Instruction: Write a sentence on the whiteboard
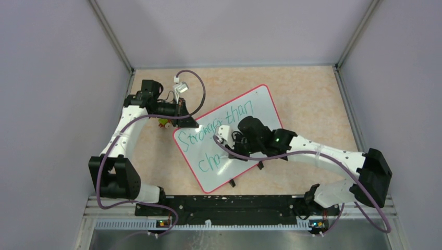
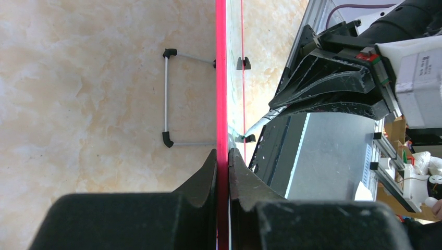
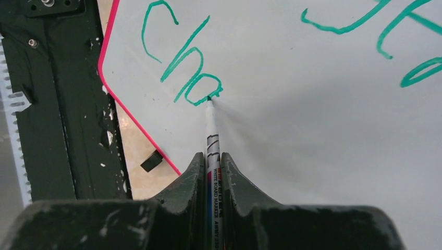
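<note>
The whiteboard lies tilted on the tan table, red rim all round. The sentence in green reads "Stronger than" on one line, with "cha" below it. My left gripper is shut on the board's red rim at its far left edge, and the jaws pinch it edge-on. My right gripper is shut on a white whiteboard marker. The marker's green tip touches the board at the end of the "a". In the top view the right gripper hovers over the board's middle.
A black mounting rail runs along the near edge, close to the board's bottom corner. Small black clips stick out from the board's near rim. A wire stand leg shows under the board. Grey walls enclose the table on three sides.
</note>
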